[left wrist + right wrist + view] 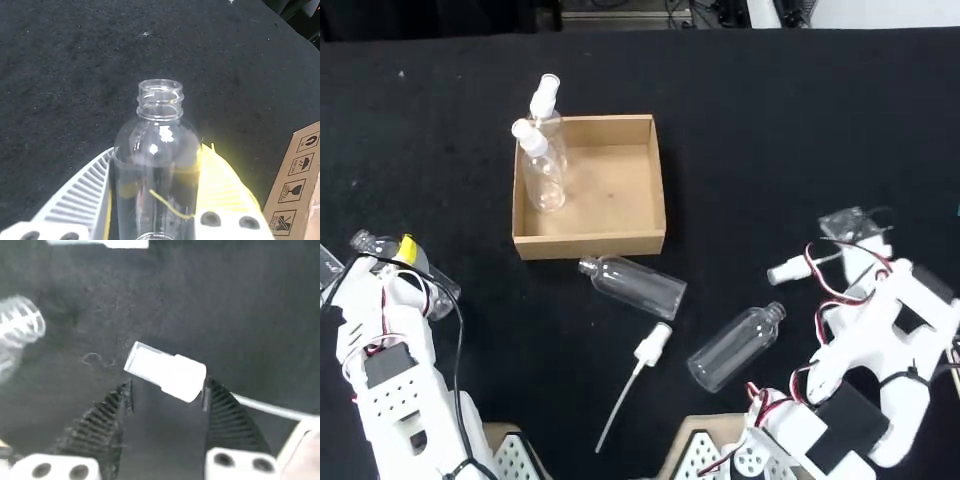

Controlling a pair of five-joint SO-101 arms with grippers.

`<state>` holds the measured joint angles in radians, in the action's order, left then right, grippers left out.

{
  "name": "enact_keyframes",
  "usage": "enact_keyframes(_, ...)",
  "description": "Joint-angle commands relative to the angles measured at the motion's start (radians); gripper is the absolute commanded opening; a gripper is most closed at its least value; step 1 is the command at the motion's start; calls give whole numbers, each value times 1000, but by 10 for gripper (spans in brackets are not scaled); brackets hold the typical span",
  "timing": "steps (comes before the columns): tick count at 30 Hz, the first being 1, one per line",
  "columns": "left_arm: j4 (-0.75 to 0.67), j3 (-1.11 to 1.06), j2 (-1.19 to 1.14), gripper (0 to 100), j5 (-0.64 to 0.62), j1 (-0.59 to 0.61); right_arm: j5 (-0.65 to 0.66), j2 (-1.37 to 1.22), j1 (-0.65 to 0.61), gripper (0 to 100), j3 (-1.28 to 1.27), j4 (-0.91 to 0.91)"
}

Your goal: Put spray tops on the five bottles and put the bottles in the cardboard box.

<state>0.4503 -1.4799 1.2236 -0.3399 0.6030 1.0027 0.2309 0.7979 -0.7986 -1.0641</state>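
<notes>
Left end effector (159, 155): clamped on an uncapped bottle (160, 100), at the tabletop's (770, 120) left side
Right end effector (167, 387): spread apart, spray top (165, 371) between its fingers
Cardboard box (590, 244): two capped bottles (542, 165) inside

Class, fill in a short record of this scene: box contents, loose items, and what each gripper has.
cardboard box: capped bottle and second capped bottle, upright by its left wall
lying loose: open bottle, another open bottle, spray top
left gripper: shut on held bottle
right gripper: at second spray top
</notes>
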Motion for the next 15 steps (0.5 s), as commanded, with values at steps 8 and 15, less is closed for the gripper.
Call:
enact_keyframes(8,-25,18,23,33,2,12,144,68,-12,329,61,71)
enact_keyframes(15,-25,19,23,33,2,12,667,36,-12,276,35,80)
